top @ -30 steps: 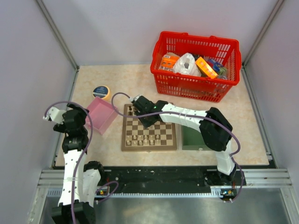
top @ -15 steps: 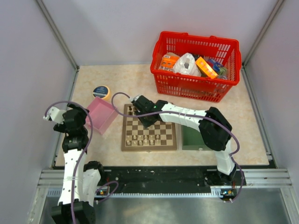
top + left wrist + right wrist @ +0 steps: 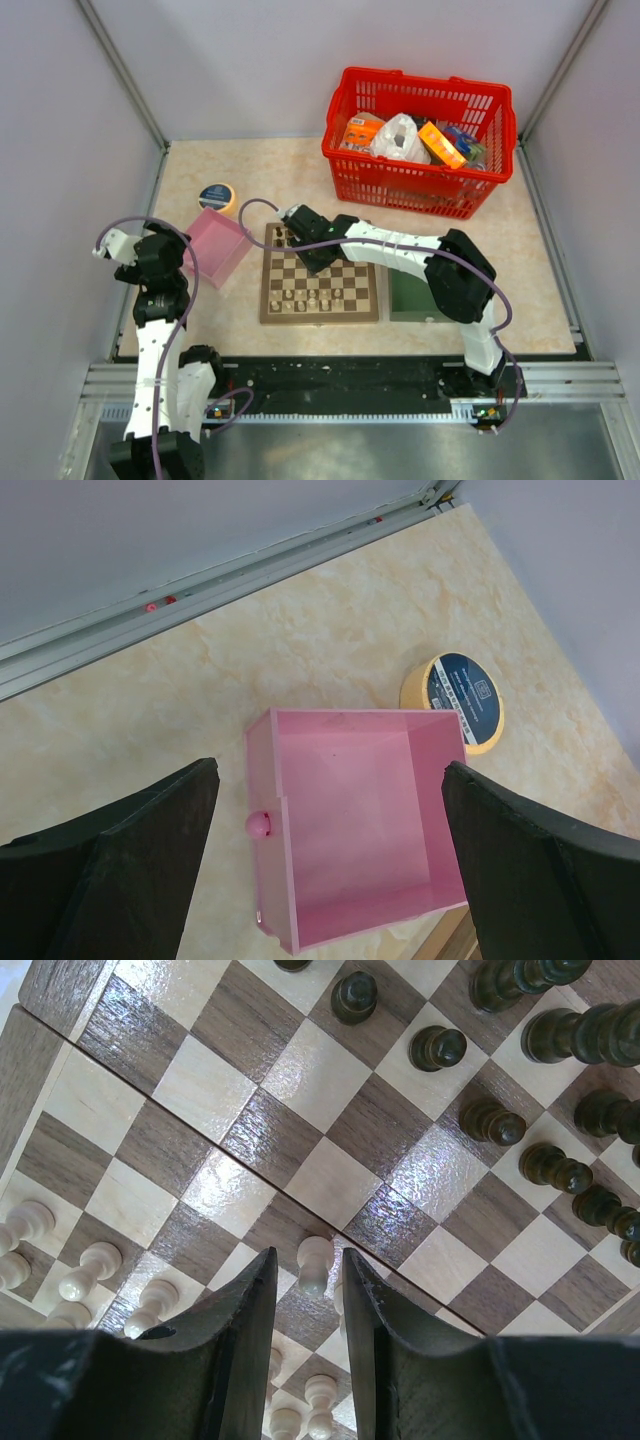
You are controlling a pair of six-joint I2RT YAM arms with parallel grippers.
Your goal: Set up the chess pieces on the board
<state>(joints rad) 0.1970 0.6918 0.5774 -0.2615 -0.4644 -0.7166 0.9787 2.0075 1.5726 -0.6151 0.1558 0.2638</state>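
1. The board (image 3: 320,317) lies flat on the table (image 3: 270,170), toward the near side. It sits between the pink box (image 3: 350,820) on its left and the green tray (image 3: 405,300), which is just beside its right edge.
2. Cream pieces (image 3: 318,300) stand in the near rows of the board. Dark pieces (image 3: 553,1165) cluster along the far side, several of them pawns spaced one per square.
3. The board is wooden with brown and cream checks, and the right wrist view shows a seam across its middle.
4. The right arm reaches in from the right and stretches over the far-left part of the board.
5. The right gripper (image 3: 309,1254) points down at the board with its jaws narrow, only a slim gap between them.
6. One cream pawn (image 3: 314,1263) shows in that gap, upright on a dark square just on the cream side of the seam. Board is visible either side of it, so no pinch can be seen.
7. More cream pawns (image 3: 95,1265) stand to the left of those fingers, apart from them.
8. The left arm is folded up at the table's left edge.
9. The left gripper (image 3: 330,772) hovers just left of the pink box with its jaws wide, holding nothing.
10. The pink box is open-topped and has a small pink knob on one wall.
11. A yellow tape roll (image 3: 455,700) lies just beyond the box, near it.
12. A red basket (image 3: 415,190) holding packets sits at the far right, just beyond the board.
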